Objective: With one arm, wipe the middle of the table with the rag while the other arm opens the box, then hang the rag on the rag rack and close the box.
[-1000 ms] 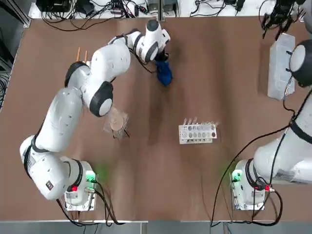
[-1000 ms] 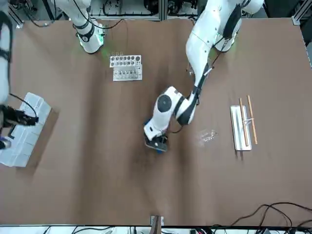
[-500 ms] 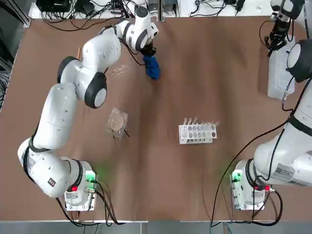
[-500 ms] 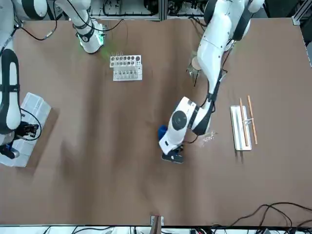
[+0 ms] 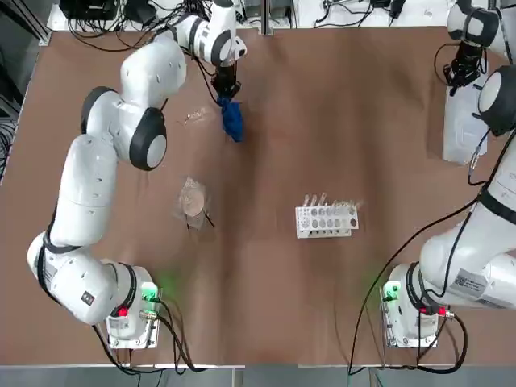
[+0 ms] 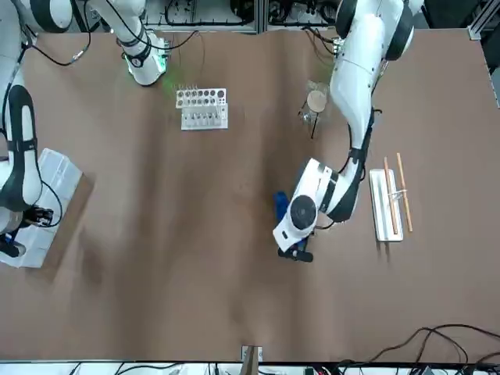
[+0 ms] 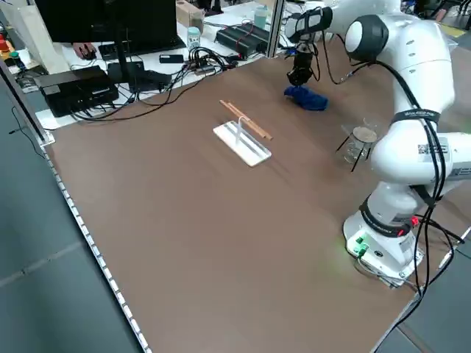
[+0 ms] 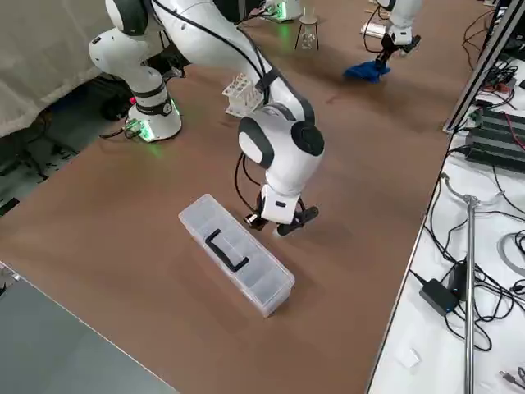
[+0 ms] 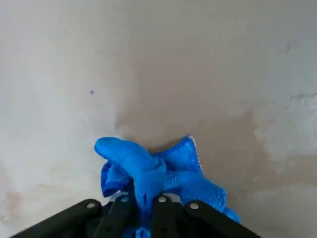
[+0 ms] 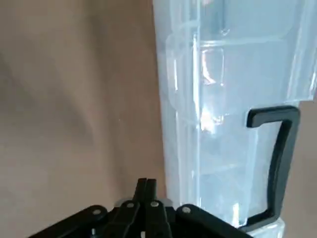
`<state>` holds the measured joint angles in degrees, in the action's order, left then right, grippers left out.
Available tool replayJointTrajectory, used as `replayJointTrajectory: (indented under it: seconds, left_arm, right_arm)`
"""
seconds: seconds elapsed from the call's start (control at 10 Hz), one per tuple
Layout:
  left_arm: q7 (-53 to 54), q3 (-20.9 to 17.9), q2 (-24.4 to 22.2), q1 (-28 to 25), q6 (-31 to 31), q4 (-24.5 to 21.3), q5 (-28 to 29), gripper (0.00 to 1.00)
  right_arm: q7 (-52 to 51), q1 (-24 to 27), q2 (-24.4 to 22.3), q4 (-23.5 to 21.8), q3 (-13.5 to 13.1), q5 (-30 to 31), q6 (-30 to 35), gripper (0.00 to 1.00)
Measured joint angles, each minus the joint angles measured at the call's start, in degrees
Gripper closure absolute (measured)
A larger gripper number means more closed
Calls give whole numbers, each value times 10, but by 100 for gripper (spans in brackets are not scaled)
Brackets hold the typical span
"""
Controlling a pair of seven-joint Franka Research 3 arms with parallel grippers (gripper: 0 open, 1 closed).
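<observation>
1. The left gripper [image 5: 226, 87] is at the far side of the table [image 5: 322, 306], left of centre, with its fingers pinched shut on the top of the rag [image 5: 232, 119]. The cloth trails down and rests on the surface. Only a small fold seems to be caught between the fingers, so a fast sweep could pull the rag loose and leave it behind.

2. The rag is near the middle of the table, a little left and toward the far side. If the wiping stays here, part of the central patch may go uncleaned.

3. The rag rack [image 6: 388, 205] lies just left of that gripper, its wooden rods pointing along the base. A wide stroke leftward could knock it or drag the cloth over the rods too early.

4. The right gripper [image 8: 281, 223] hangs just beside the box [image 8: 238, 253], at the far right edge of the table. Its fingers are closed with nothing between them. The lid looks shut, the black handle [image 10: 275, 158] untouched.

5. With the fingers shut, they cannot hook the handle or the lid edge; pushing in that state would probably slide the light box toward the table's rim instead of opening it.

6. The wrapped round item [image 5: 193, 200] and the tube rack [image 5: 326, 219] stand nearer the robot; a longer wipe toward the centre could catch either.
</observation>
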<state>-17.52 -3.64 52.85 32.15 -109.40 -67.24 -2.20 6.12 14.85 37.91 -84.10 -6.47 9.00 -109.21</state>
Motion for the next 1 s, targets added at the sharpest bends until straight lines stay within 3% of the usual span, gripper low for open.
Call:
replayJointTrajectory:
  seconds: [0.3,0.8,1.0]
  left_arm:
    - [1,6,-2,2,-19,-3,-1,89]
    - [-3,38,22,52,-192,-10,-1,89]
    - [-6,43,24,78,-235,-7,-1,89]
  right_arm:
    - [-2,6,0,-26,0,16,-37,99]
    - [-20,8,-1,-28,-1,22,-41,99]
    - [-32,8,-7,-25,-4,32,-31,99]
